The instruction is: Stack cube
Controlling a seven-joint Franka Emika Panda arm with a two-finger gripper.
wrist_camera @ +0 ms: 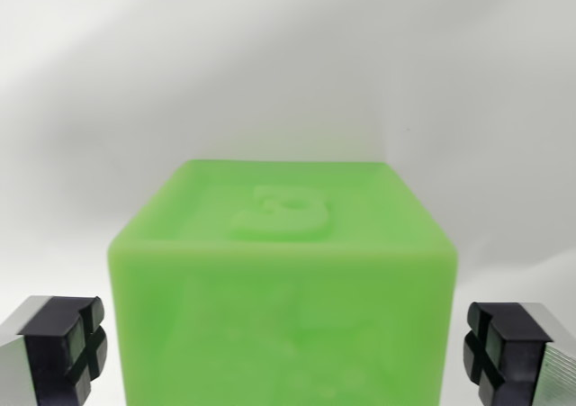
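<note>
A bright green cube (281,280) fills the lower middle of the wrist view, with a raised emblem on its top face. It rests on a white surface (288,82). My gripper (286,347) is open, straddling the cube. One finger pad (67,345) shows at the wrist view's left and the other finger pad (504,352) at the wrist view's right. Both pads stand apart from the cube's sides with a small gap. The cube's lower part is cut off by the frame's bottom edge. No second cube is in view.
Only the plain white surface and white background surround the cube, with a soft shadow behind it.
</note>
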